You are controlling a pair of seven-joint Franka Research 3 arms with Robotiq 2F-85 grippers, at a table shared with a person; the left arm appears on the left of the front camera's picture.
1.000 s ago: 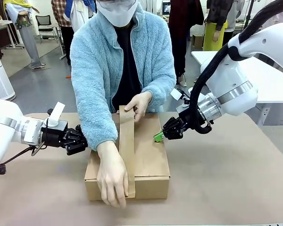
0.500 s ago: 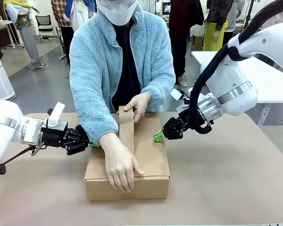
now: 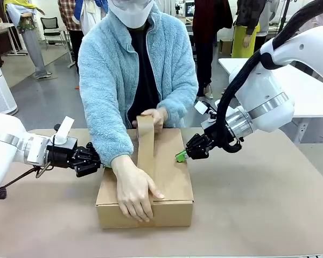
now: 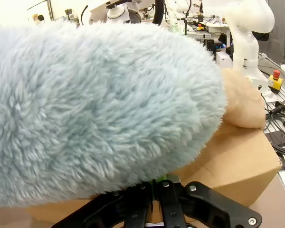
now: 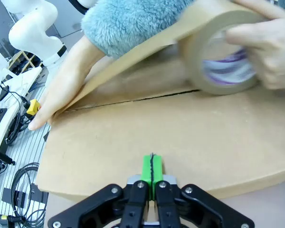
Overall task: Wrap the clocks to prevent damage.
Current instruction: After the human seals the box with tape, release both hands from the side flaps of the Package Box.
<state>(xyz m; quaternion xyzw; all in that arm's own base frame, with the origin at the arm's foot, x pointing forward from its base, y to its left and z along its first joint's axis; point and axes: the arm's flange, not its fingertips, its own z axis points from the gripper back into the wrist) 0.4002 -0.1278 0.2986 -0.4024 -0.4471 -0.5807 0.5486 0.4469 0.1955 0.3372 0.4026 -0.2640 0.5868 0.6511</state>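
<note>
With the box (image 3: 145,183) mid-table under the person's hand (image 3: 133,194) and tape (image 5: 221,57), keep your clenched, empty left gripper (image 3: 95,159) and right gripper (image 3: 181,156) pressing its sides steady.

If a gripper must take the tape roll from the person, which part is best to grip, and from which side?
Probably the rim of the tape roll, pinched across its flat faces. The person's hand covers one side and the strip leaves toward the other hand, so the bare curved side facing the front camera seems the clearest approach.
</note>
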